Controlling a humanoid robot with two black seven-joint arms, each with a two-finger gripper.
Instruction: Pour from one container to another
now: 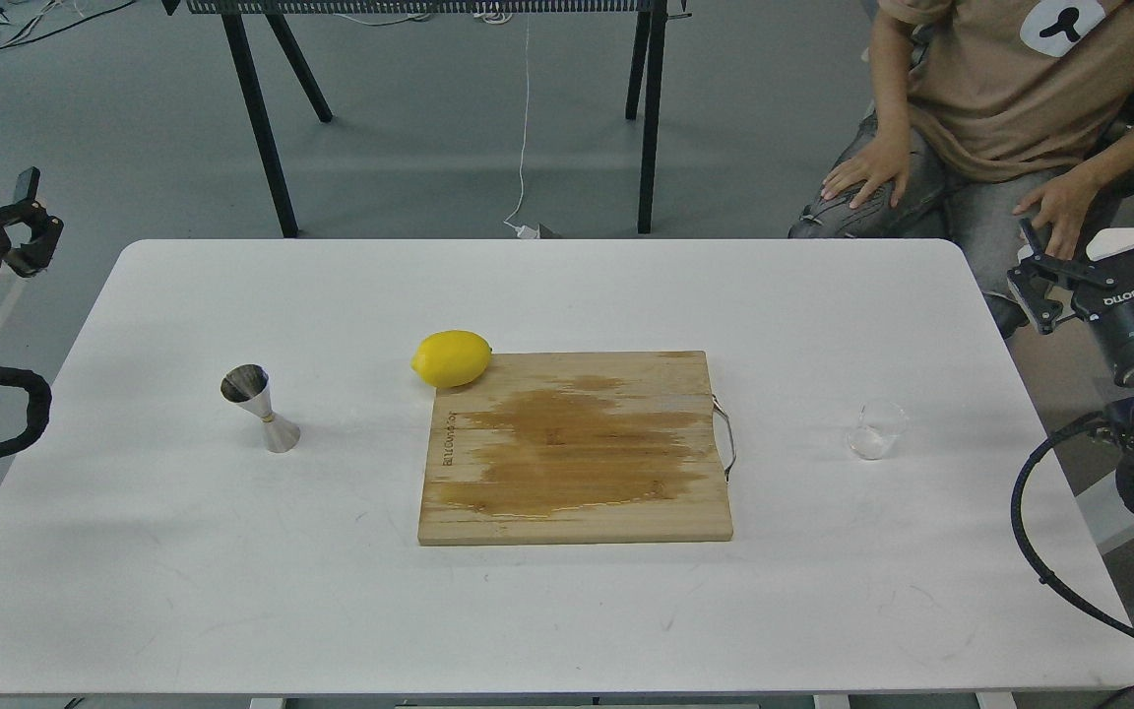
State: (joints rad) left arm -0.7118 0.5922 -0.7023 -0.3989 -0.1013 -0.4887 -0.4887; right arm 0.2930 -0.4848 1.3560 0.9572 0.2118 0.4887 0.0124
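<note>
A small clear glass cup [877, 429] stands upright on the right side of the white table [567, 611]. A shiny steel hourglass-shaped jigger [261, 408] stands on the left side. My right gripper [1099, 251] hovers off the table's right edge, above and right of the cup, open with nothing between its fingers. At the far left, off the table's edge, my left gripper [28, 212] is also open and empty, well away from the jigger.
A wooden cutting board [577, 448] with a wet stain lies in the table's middle, a metal handle on its right side. A yellow lemon [451, 357] rests at its far left corner. A seated person [1000, 108] is behind the table's right corner.
</note>
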